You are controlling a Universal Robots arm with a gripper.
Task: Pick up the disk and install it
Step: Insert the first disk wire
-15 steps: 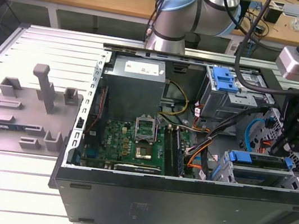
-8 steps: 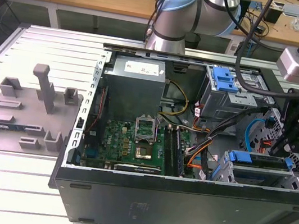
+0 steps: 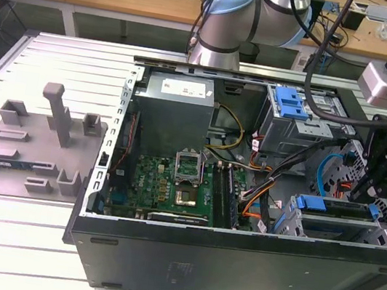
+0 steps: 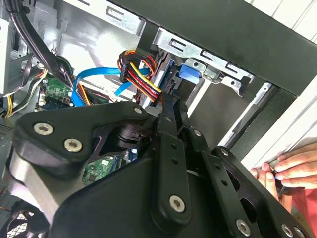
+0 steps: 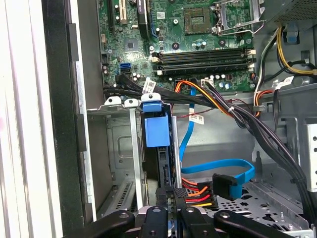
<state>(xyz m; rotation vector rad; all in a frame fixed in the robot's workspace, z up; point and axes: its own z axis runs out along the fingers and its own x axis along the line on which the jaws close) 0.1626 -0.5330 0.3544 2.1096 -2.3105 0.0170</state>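
In the first wrist view we see the gripper (image 5: 171, 194) closed narrowly on the rear edge of the disk (image 5: 157, 131). The disk stands edge-on in the metal drive cage (image 5: 119, 148), straight ahead of the fingertips.

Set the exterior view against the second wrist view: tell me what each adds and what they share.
Exterior view: the grey fixture plate beside the case and the power supply. Second wrist view: a person's hand at the case's edge. Both: the gripper, the blue data cable, and the disk in its blue carrier.
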